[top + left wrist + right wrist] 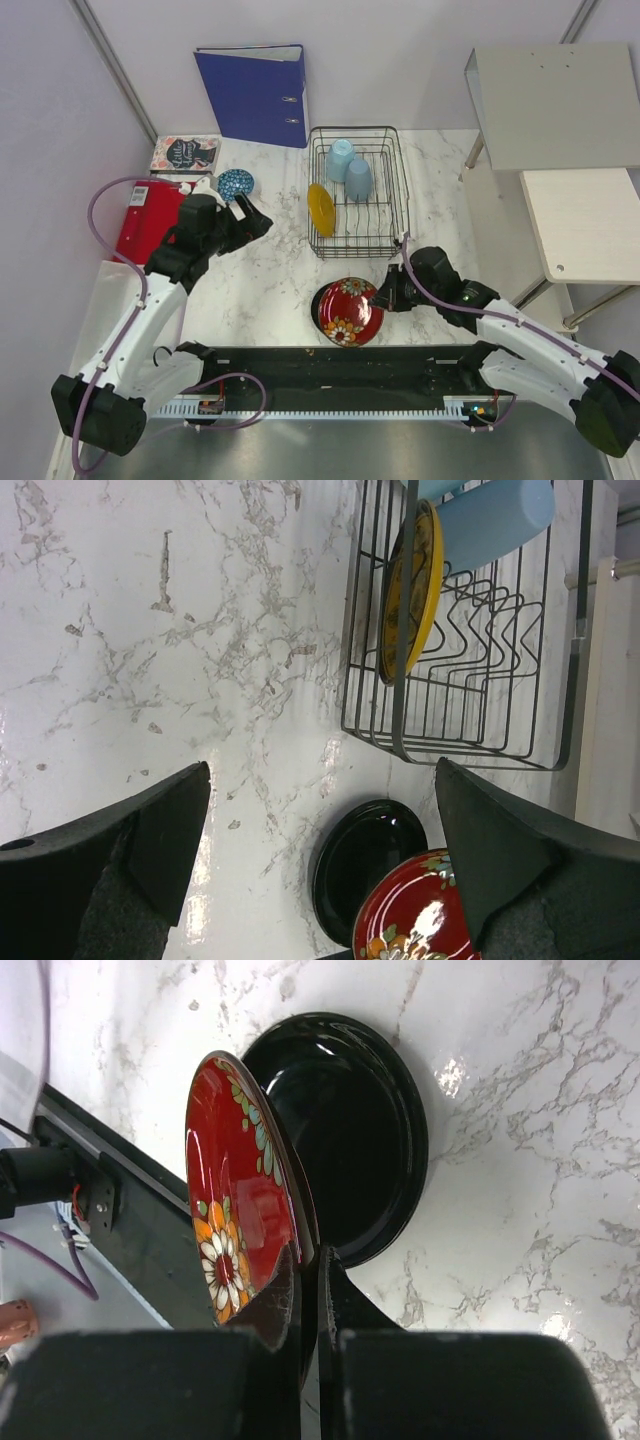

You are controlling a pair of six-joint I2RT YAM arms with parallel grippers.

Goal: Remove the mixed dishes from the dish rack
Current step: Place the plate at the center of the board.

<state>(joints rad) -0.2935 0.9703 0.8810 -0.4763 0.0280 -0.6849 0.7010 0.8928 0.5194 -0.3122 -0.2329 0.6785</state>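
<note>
While the right claw point(308, 1272) pinches it, the red plate point(232, 1210) tilts

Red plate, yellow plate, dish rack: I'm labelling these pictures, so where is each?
Red plate point(348, 308): top external view, on its flowered face.
Yellow plate point(425, 590): left wrist view, on its patterned face.
Dish rack point(372, 228): top external view, on its bare wire floor.

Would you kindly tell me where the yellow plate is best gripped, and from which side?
Probably its upper rim, from above: the yellow plate stands on edge at the rack's left side, with wires around its lower part, so pinch across the rim, face to face.
</note>
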